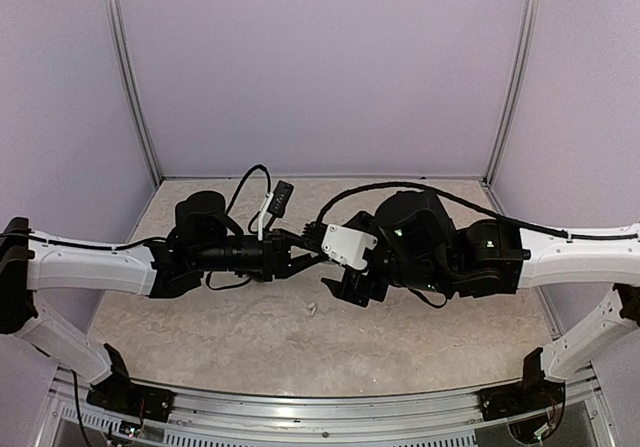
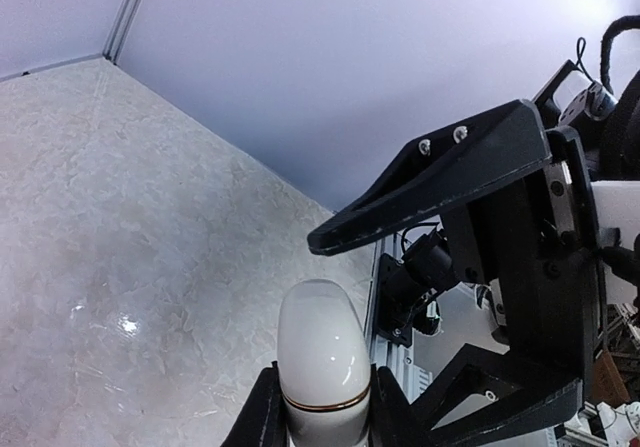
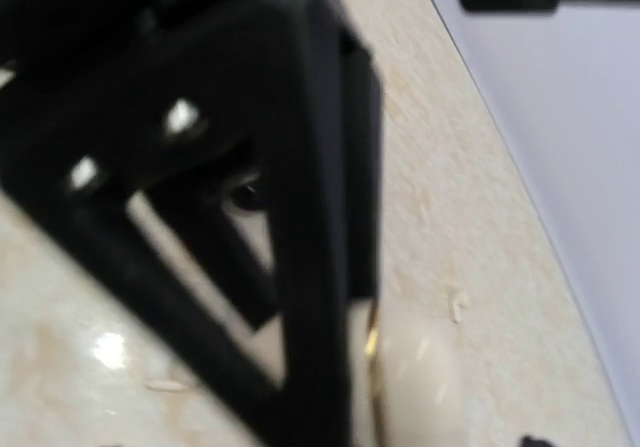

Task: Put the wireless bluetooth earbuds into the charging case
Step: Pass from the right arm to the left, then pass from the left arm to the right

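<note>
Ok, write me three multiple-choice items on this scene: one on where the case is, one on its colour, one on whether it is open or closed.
1. Where is the case?
A. lying loose, untouched
B. out of every view
C. between the fingers of the left pincer

2. What colour is the case?
A. black
B. white with a thin gold seam
C. blue

3. How is its lid?
A. closed
B. swung wide open
C. taken off

Answers:
1 C: the left wrist view shows a black finger pressed on each side of it.
2 B: its shell is glossy white, with one fine gold line round it.
3 A: the seam is a thin line with no gap.
</note>
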`<action>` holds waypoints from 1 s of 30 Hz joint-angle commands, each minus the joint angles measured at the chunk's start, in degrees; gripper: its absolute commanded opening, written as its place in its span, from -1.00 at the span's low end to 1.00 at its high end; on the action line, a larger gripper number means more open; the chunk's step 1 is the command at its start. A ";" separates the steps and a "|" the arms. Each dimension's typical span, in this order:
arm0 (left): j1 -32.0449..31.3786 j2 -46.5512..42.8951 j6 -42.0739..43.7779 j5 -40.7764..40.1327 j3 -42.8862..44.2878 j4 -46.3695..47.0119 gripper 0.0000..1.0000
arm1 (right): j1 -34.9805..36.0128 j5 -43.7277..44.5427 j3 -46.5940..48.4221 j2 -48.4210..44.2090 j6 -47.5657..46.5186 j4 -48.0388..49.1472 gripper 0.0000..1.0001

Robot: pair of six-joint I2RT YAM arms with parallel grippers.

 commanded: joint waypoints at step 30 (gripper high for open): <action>-6.14 -15.23 31.27 3.81 -3.49 -6.57 -1.00 | -8.94 -45.22 0.25 -8.64 15.51 0.01 0.03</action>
